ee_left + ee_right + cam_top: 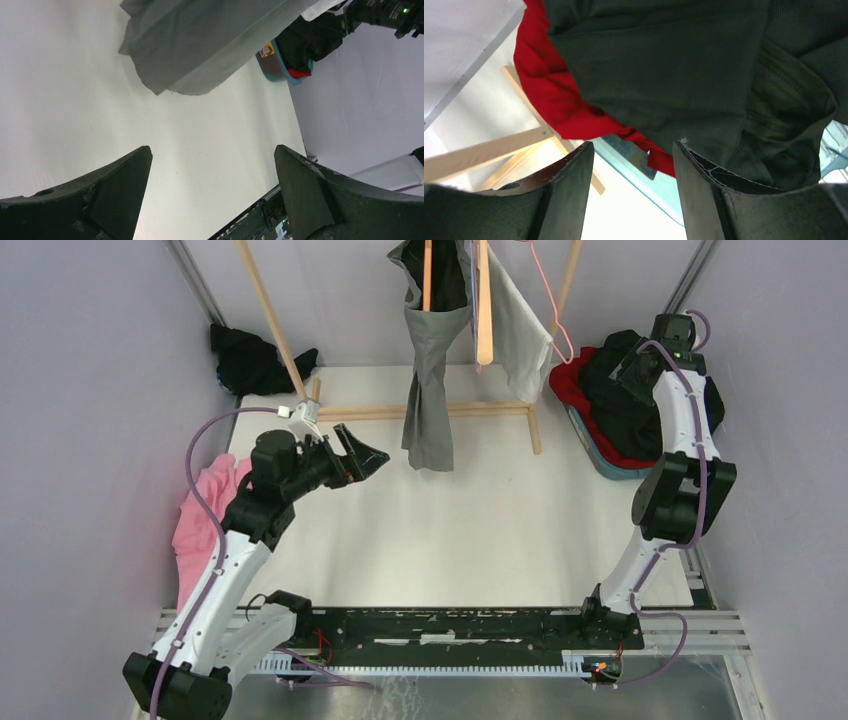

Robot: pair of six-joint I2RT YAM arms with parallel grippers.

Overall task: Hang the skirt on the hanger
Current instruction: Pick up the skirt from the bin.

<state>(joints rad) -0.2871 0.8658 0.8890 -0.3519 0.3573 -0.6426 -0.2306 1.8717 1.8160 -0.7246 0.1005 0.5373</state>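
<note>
Well beyond left hand (212,148), bin sticker (268,50) (writing unreadable)

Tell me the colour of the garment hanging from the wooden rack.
The hanging garment is grey, shown best in the top external view.

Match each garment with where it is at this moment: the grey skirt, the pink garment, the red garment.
Things:
1. grey skirt
2. pink garment
3. red garment

Places:
A. in the teal basket at the right
B. at the left edge of the table
C. hanging from the wooden rack

Pairs: 1-C, 2-B, 3-A
</note>
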